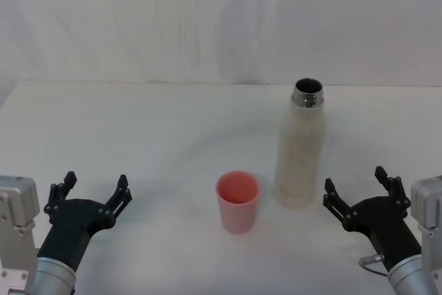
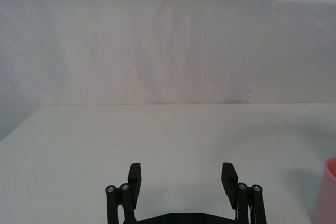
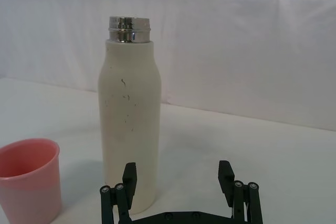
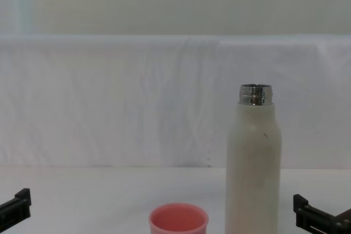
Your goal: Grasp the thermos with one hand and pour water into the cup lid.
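You have the thermos (image 1: 301,144) standing upright on the white table (image 1: 152,143), right of centre, its cap off and its steel neck open at the top. The cup lid (image 1: 238,201) sits mouth-up just to the left of it and a little nearer to you, close beside but not touching. Your right gripper (image 1: 355,193) waits at the near right, just beside the thermos base, its fingers spread wide with nothing between them; from the right wrist view the bottle stands just beyond one fingertip, to one side of the gap rather than in it. Your left gripper (image 1: 94,190) rests at the near left, well apart from the cup lid, its fingers likewise spread over bare table.
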Robot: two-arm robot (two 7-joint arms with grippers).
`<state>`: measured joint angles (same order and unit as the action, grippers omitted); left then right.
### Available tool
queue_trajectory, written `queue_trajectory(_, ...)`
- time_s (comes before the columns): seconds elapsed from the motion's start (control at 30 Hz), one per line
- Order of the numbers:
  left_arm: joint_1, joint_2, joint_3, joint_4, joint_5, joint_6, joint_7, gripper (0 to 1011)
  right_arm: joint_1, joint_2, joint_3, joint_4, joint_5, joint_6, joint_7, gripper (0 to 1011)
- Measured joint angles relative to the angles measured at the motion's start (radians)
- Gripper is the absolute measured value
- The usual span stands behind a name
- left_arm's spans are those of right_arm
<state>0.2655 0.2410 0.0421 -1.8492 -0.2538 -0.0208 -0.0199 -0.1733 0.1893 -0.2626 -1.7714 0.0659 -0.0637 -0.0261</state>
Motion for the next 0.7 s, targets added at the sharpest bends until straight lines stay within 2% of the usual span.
queue_trajectory(0.7, 0.0, 0.0, 0.0, 0.0, 0.0, 0.0, 0.0, 1001, 0.0, 0.0, 0.0, 0.0, 0.0, 0.0, 0.0, 1000)
